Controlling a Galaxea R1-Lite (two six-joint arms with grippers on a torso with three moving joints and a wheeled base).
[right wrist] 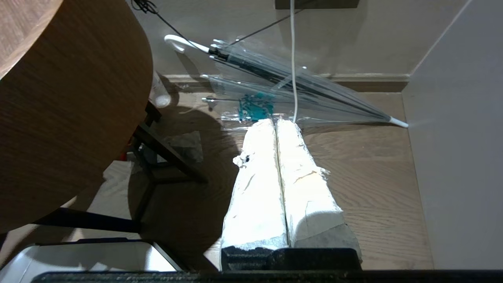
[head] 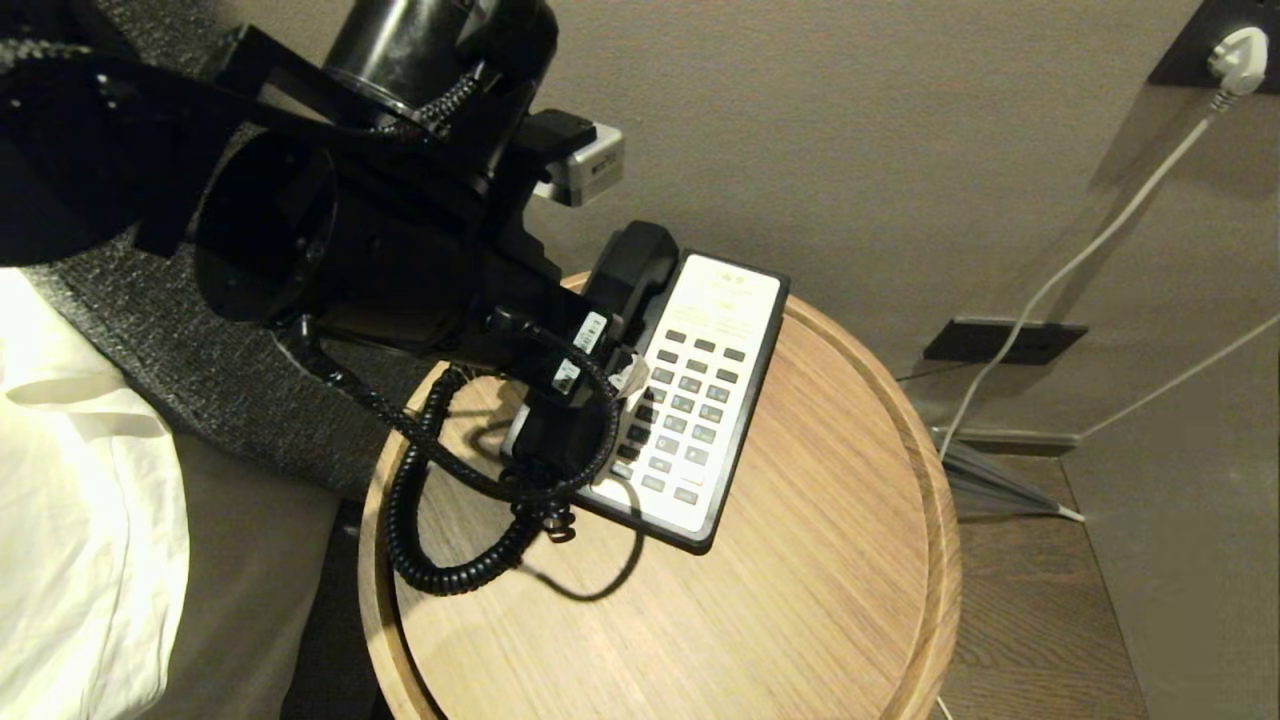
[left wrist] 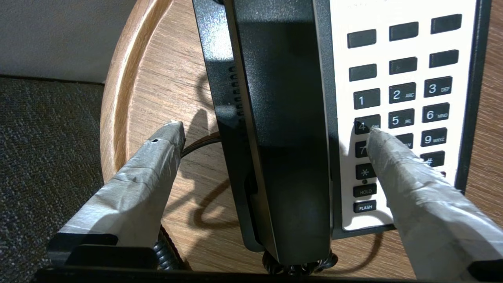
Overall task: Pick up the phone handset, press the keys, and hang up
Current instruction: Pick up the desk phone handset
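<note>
Round wooden table (head: 800,600) fills your view, with the left gripper (left wrist: 275,133) spread wide, its taped fingers (left wrist: 129,196) straddling the phone handset (left wrist: 287,137) without touching it. Your handset lies in its cradle on the phone base (head: 735,440), beside the keys (left wrist: 408,106). Beyond the table, your right gripper (right wrist: 277,124) hangs pressed together above the floor, near a clear umbrella (right wrist: 283,78).

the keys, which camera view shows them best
The left wrist view: the keys fill it close up with digits readable, though one finger of the open left hand covers a few. The head view shows the keys small, partly behind that arm. The right wrist view shows none.
</note>
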